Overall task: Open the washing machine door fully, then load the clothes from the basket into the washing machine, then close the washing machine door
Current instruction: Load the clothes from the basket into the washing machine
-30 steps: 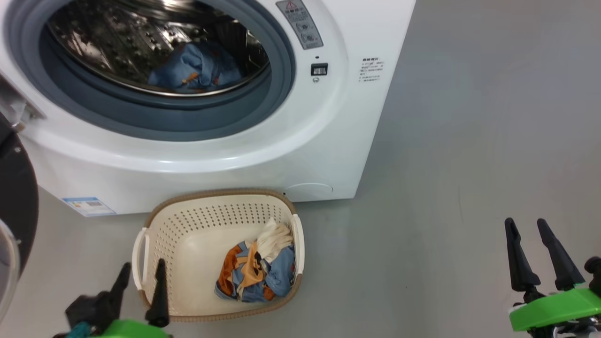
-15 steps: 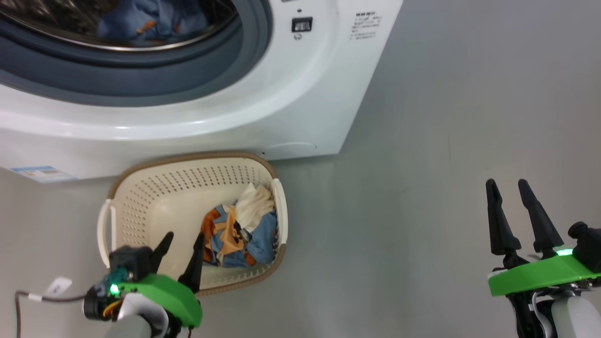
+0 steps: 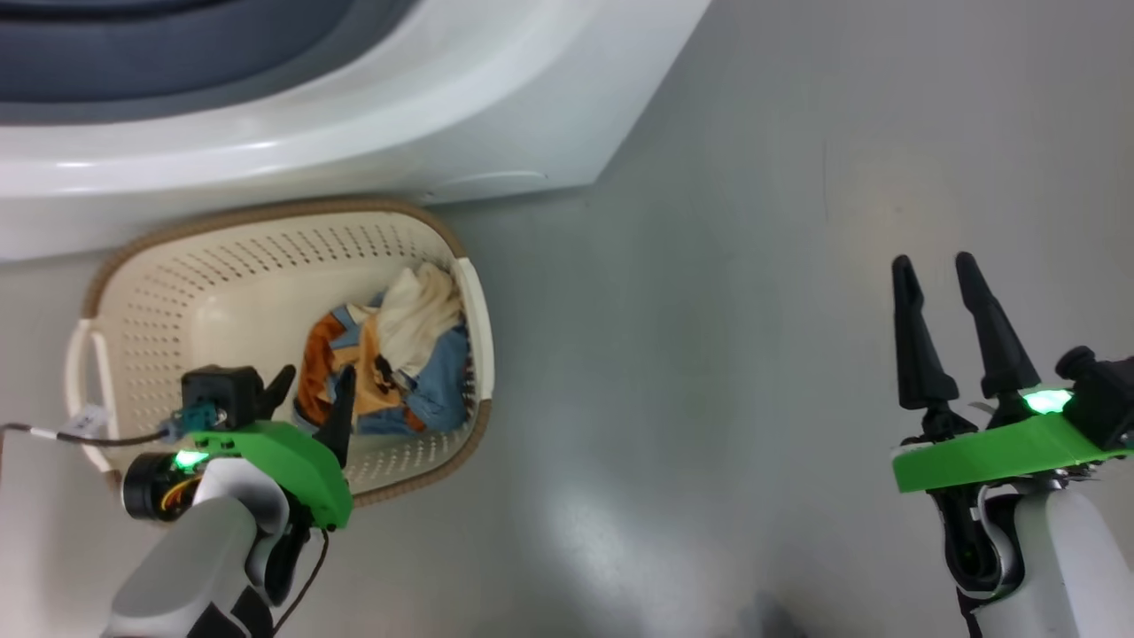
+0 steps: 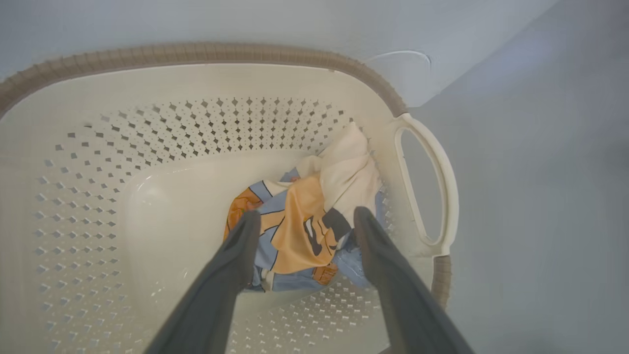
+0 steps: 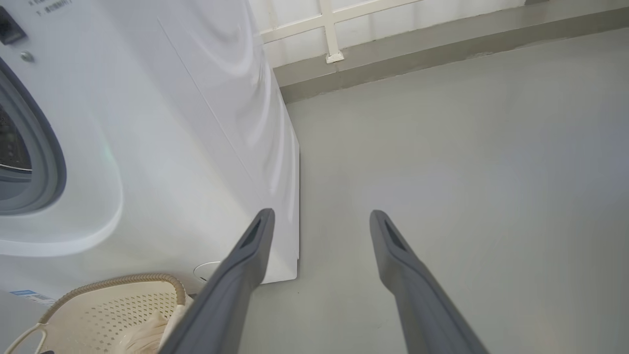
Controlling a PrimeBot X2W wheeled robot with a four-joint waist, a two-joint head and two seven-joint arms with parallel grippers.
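Over the basket, left pincer (image 3: pixel 316 377) hangs wide, empty, above the clothes (image 3: pixel 416 310).

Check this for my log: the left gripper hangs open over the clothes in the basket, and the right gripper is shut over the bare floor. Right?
No: the right gripper is open, not shut, as the right wrist view shows. The left gripper does hang open over the clothes in the basket.
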